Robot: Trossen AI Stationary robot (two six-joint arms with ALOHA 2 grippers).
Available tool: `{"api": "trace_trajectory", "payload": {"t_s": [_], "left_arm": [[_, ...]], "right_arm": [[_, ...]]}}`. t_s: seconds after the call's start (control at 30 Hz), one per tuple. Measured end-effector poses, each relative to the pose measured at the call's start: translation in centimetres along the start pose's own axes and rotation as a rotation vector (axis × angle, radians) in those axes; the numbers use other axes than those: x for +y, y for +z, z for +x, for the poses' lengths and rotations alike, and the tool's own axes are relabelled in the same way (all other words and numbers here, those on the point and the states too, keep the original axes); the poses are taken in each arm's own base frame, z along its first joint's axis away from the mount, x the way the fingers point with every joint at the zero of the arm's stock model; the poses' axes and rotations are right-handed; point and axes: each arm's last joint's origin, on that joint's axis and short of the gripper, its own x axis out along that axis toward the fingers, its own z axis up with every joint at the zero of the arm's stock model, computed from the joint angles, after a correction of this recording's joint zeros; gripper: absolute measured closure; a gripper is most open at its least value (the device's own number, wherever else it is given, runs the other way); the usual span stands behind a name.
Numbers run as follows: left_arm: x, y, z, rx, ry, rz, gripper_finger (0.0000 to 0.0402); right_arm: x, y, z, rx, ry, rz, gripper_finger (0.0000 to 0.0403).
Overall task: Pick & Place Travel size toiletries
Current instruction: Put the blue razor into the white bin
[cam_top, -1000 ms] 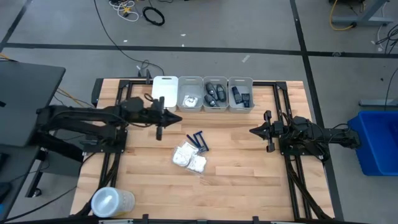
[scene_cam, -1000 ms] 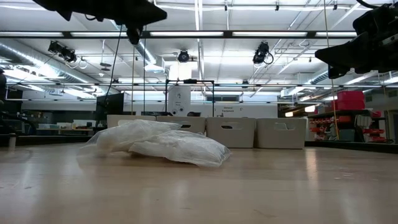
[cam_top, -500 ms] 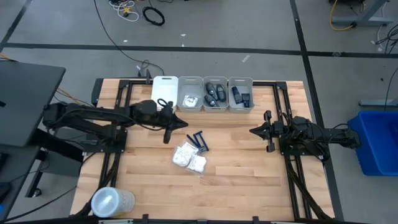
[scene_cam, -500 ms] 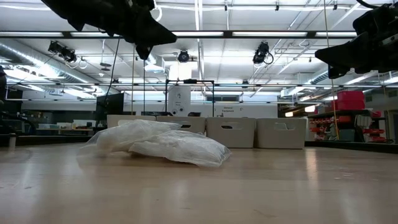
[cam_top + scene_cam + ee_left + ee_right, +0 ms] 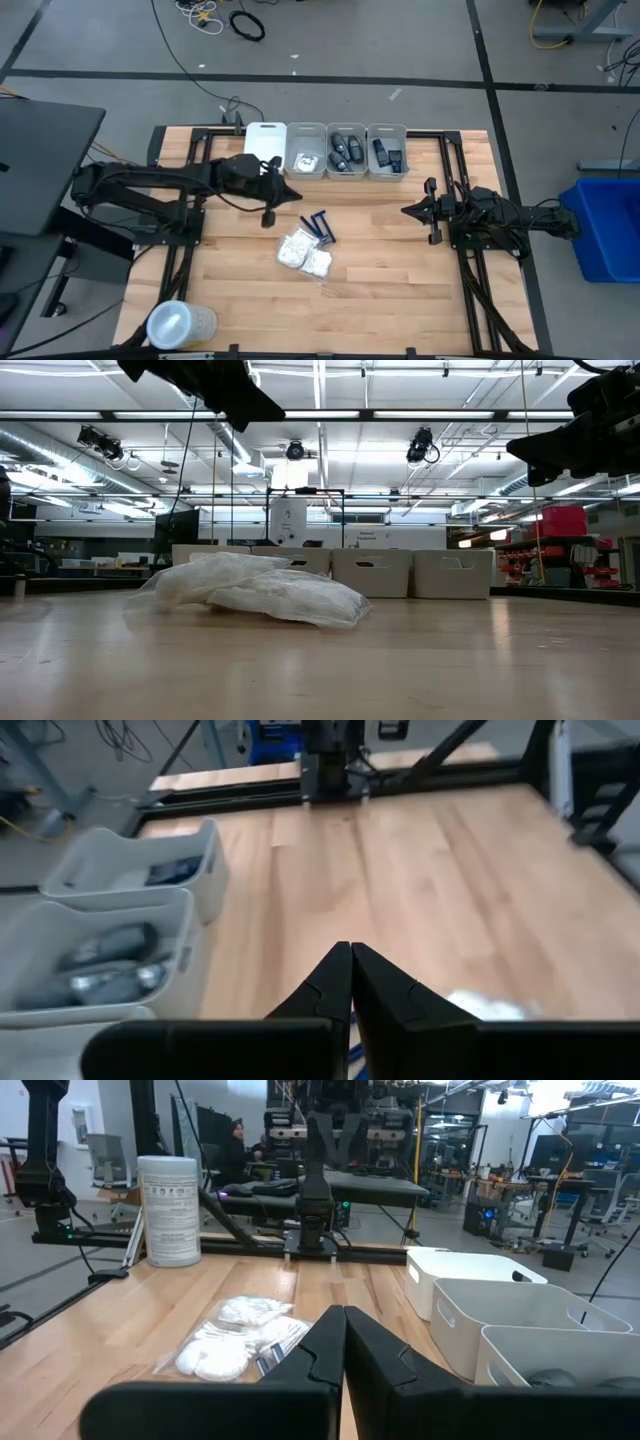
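Contents of the four bins (image 5: pixel 346 152) from left to right: none, small white items, dark items, dark items.

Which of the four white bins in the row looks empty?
The leftmost bin, nearest the left gripper: its inside shows plain white, while the other three hold items.

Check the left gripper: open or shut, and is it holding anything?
Shut and empty. In its wrist view the left gripper has both dark fingers pressed together with nothing between them, above bare table.
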Motion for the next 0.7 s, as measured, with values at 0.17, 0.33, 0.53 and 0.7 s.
{"api": "trace_trajectory", "payload": {"t_s": [0.17,0.33,0.53,0.7], "left_arm": [[0.2,0.8,-0.2,0.029,0.026,0.079,0.0386],[0.4,1.2,1.1,0.136,0.006,0.134,0.0386],[0.6,1.9,2.8,0.246,-0.026,0.192,0.0386],[0.7,2.0,4.4,0.273,-0.061,0.206,0.0386]], "right_arm": [[0.0,0.0,0.0,0.000,0.000,0.000,0.0389],[0.0,0.0,0.0,0.000,0.000,0.000,0.0389],[0.0,0.0,0.0,0.000,0.000,0.000,0.0389],[0.0,0.0,0.0,0.000,0.000,0.000,0.0389]]}}
